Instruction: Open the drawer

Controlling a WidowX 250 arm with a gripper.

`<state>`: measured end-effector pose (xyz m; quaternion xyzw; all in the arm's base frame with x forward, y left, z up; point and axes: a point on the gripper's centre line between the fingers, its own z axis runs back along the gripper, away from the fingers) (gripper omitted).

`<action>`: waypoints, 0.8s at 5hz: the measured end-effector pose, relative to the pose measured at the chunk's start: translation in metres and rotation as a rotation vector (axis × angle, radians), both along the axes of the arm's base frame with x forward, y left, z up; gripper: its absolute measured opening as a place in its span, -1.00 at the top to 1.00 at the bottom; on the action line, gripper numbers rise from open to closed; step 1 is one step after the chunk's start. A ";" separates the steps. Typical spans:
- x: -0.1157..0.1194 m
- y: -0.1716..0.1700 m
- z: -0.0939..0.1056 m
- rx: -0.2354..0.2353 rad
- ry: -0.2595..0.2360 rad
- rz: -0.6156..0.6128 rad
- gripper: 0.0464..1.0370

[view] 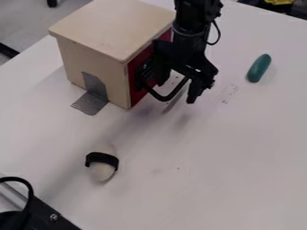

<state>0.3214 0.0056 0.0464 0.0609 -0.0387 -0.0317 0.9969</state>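
Gripper (176,92): fingers apart, at the handle (162,98);
Drawer (135,67): red front of the box (114,22), looks shut;
Pull: seat handle between fingers first; draw straight out, level; ease off if box slides

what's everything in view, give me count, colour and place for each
box: 1, cream, upper left of table
front: 1, red, box's right side
handle: 1, black, curving out from the front
tape: 1 piece, grey, box side down to table
oblong item: 1, teal, upper right
rounded item: 1, off-white, lower left of centre
band: 1, black, around the rounded item
hardware with cable: 1, black, bottom left corner
table: 1, white, under it all
arm: 1, black, from top edge
hand: 1, black, at the handle
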 end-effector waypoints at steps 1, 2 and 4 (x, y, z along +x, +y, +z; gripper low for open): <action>0.000 0.004 -0.019 0.027 0.033 -0.004 -0.93; 0.000 0.005 -0.029 0.038 0.041 -0.003 -0.83; -0.006 -0.003 -0.039 0.058 0.046 -0.025 0.34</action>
